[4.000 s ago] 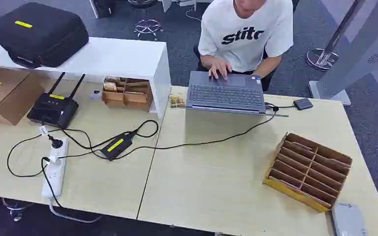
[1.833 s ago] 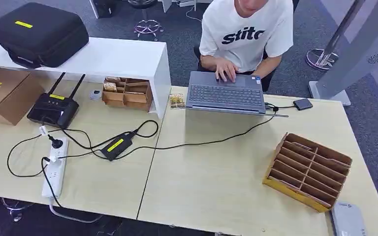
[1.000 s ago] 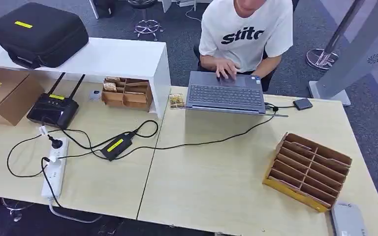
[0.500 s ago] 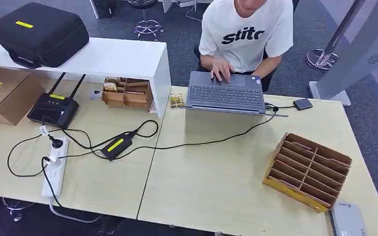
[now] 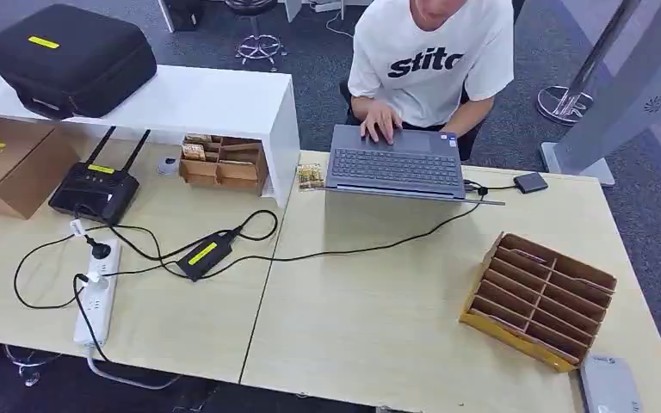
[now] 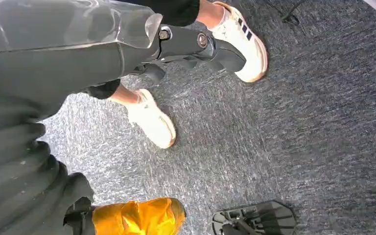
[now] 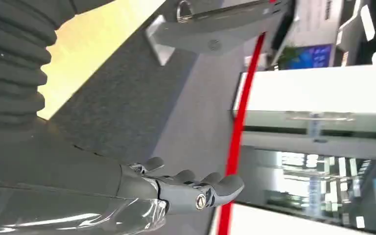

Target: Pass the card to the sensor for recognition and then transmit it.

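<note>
- Nothing is moving on the counter (image 5: 379, 327); only the person's hand (image 5: 380, 120) is shifting on the laptop (image 5: 394, 162).
- Right hand (image 7: 186, 188) is hanging empty with fingers loosely spread; left hand (image 6: 186, 44) is hanging, can't tell its state.
- The card is lying just left of the laptop; sensor (image 5: 607, 385) is sitting at the near right corner, and pickup isn't starting yet.

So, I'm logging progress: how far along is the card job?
Nothing looks done. Both hands hold nothing: the left hand hangs over the floor, and the right hand is off the table. A card is visible to me just left of the laptop. Picking, scanning at the grey device and handing over remain.
</note>
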